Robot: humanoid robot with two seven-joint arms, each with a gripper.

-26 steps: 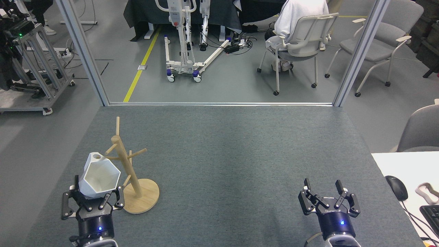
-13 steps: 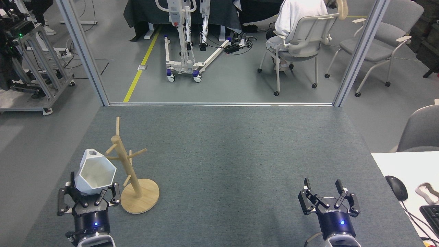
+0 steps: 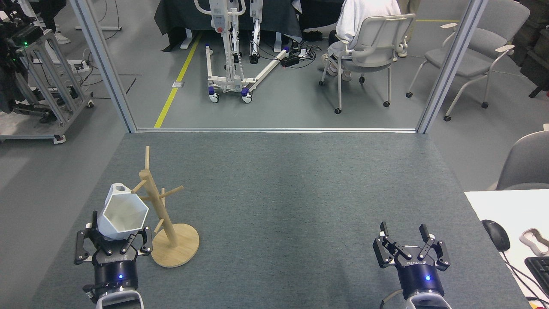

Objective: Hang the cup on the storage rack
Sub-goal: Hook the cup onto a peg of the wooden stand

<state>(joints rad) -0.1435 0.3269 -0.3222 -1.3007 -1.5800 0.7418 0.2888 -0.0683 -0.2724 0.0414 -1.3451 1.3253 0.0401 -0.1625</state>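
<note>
At the table's (image 3: 274, 180) 8 o'clock corner, the left claw (image 3: 113, 248) grips the cup (image 3: 122, 213) by its base — tab hole just beside a storage rack (image 3: 159, 210) peg; thread it slowly. The right claw (image 3: 411, 246) waits spread, empty.

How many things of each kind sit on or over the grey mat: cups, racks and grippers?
Cups: 1, the white cup
Racks: 1, the wooden storage rack
Grippers: 2, the left gripper and the right gripper
Total: 4
</note>
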